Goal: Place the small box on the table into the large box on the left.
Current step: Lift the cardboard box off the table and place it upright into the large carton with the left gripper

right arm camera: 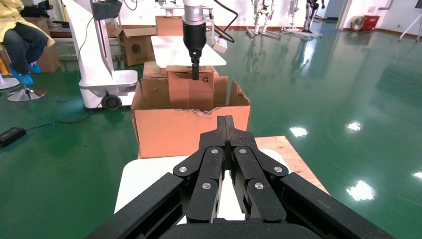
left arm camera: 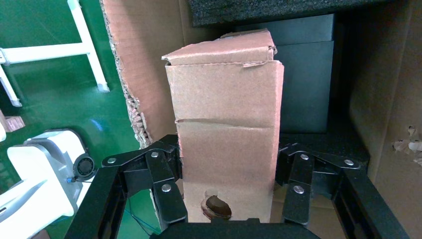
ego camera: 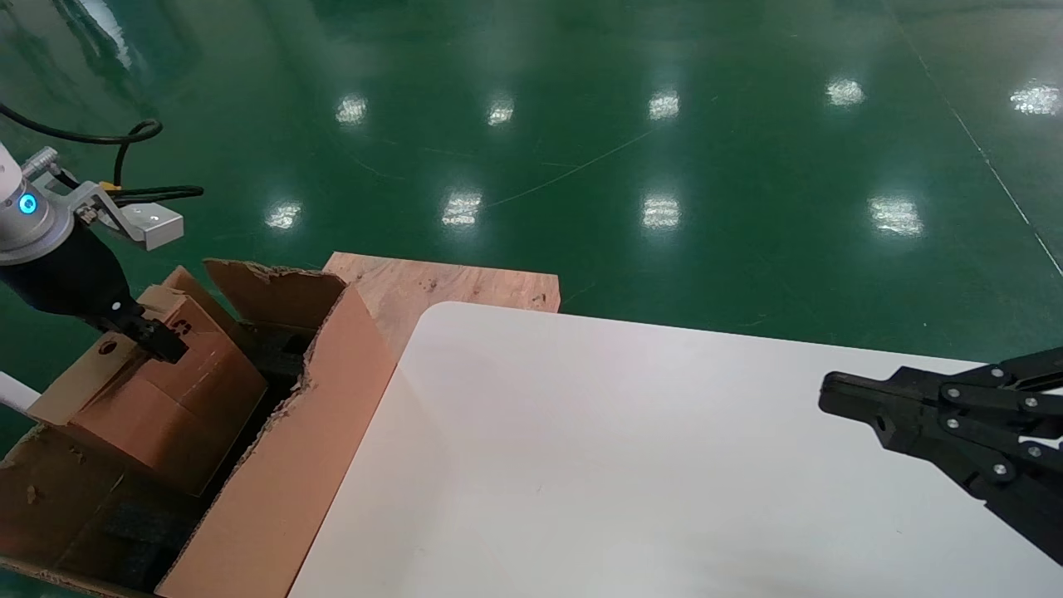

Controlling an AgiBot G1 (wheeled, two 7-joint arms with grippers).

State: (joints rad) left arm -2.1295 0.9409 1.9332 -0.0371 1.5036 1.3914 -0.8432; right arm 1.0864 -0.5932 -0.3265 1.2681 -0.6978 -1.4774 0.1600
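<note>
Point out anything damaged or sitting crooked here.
The large box has ragged, torn edges along its wall and flaps. The small box sits tilted inside it, clamped by the left gripper, with a crease across its face and a frayed top flap. The right gripper hovers shut over the table.

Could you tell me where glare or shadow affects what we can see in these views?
Head view: ceiling lights glare off the green floor; the table is evenly lit. Left wrist view: the large box is dark inside behind the small box held by the left gripper. Right wrist view: the shut right gripper is clear.
</note>
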